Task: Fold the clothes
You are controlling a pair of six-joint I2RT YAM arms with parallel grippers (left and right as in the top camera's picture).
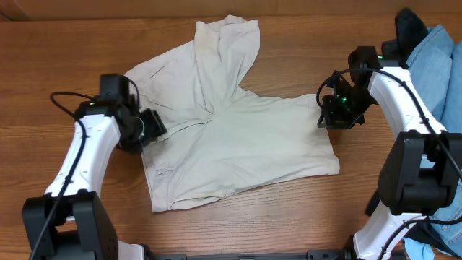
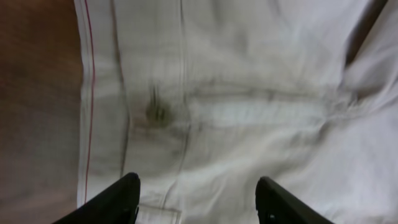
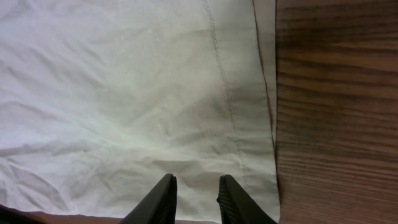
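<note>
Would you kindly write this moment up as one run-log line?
trousers: flat on table | left gripper: open, empty, at left edge | right gripper: narrowly open, empty, at right edge

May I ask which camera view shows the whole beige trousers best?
The overhead view: the trousers lie there whole, outline and all. The left wrist view shows only a blurred patch with seams and a dark mark; the right wrist view only a wrinkled stretch along a stitched edge.
</note>
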